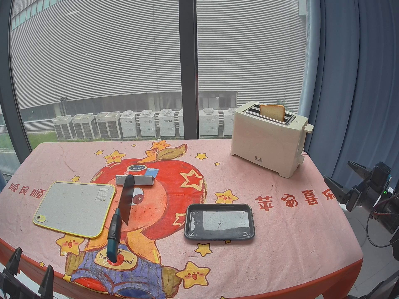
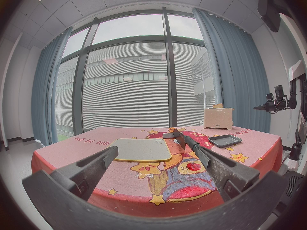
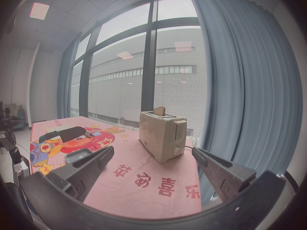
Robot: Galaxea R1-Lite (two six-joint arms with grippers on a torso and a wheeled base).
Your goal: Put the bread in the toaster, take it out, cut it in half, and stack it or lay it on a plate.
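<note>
A slice of bread [image 1: 272,112] stands upright in a slot of the cream toaster [image 1: 266,141] at the table's back right; the toaster [image 3: 161,135] and bread [image 3: 159,111] show ahead of my right gripper [image 3: 153,154], which is open and empty off the table's right edge [image 1: 344,178]. A black rectangular plate [image 1: 219,221] lies in the middle front. A knife [image 1: 120,214] with a dark blade and teal handle rests beside a grey cutting board [image 1: 75,207] with a yellow rim. My left gripper [image 2: 156,153] is open and empty below the front left edge [image 1: 30,268].
A small grey knife rest [image 1: 135,180] props the blade tip. The table carries a pink cartoon cloth [image 1: 266,246]. A window and its dark post stand behind the table, and blue curtains [image 1: 357,75] hang at the right.
</note>
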